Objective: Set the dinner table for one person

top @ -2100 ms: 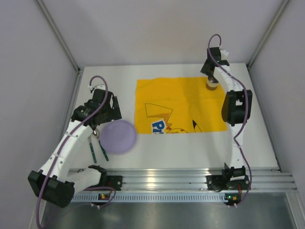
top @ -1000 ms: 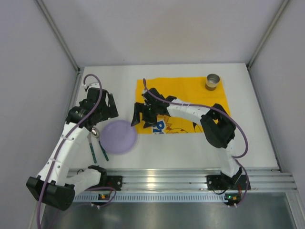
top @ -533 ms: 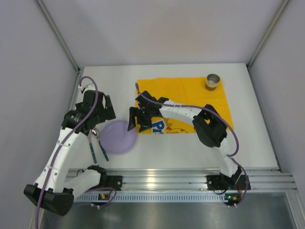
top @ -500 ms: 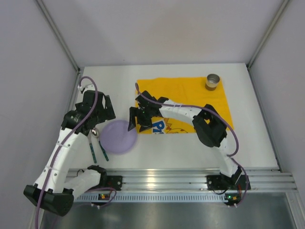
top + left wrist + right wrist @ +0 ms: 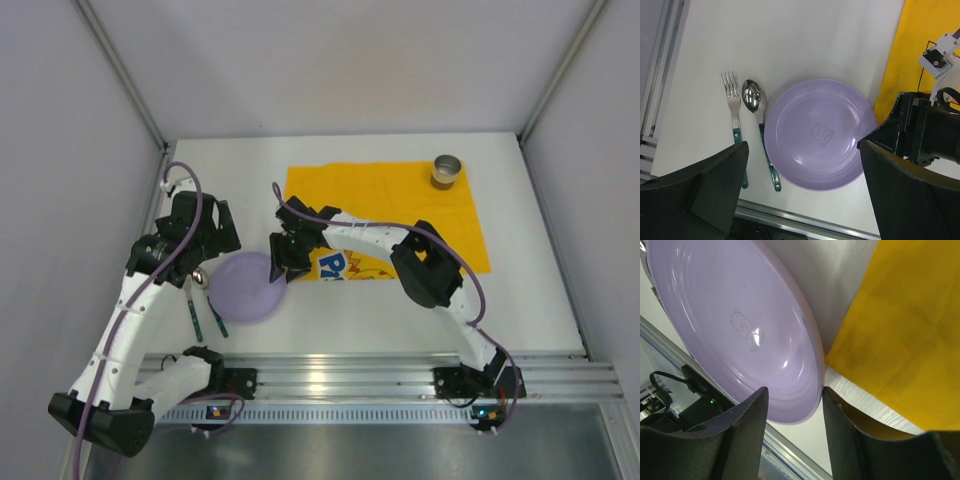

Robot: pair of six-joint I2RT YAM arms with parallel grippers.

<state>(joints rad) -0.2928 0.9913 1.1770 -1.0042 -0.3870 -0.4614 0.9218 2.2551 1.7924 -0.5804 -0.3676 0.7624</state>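
desk (image 5: 400,310): white top, fills the floor of the walled bay; ribbed silver rail (image 5: 400,375) runs along its near edge, both arm bases sit on that rail
cloth (image 5: 390,195): yellow, cartoon print, lies flat on the far-middle to right part of the desk
plate (image 5: 245,290): lilac, round, faint bear print at centre; sits on bare desk at the cloth's near-left corner, its right rim just beside the cloth edge
fork (image 5: 733,107): left of the plate, teal handle, tines pointing away from the rail
spoon (image 5: 757,115): between fork and plate, parallel to the fork, bowl away from the rail; handle runs right along the plate's left rim, can't tell if it touches
cup (image 5: 446,171): small, metallic, upright on the cloth's far-right corner, well apart from both arms
right hand (image 5: 280,262): arm reaches across the cloth to the plate's right side; fingers spread apart, plate rim sits in the gap between them, nearer one finger; not clamped on it as far as the wrist view shows
left hand (image 5: 205,240): above the desk at the plate's far-left side, camera looking straight down on plate, fork and spoon; fingers wide apart, nothing held
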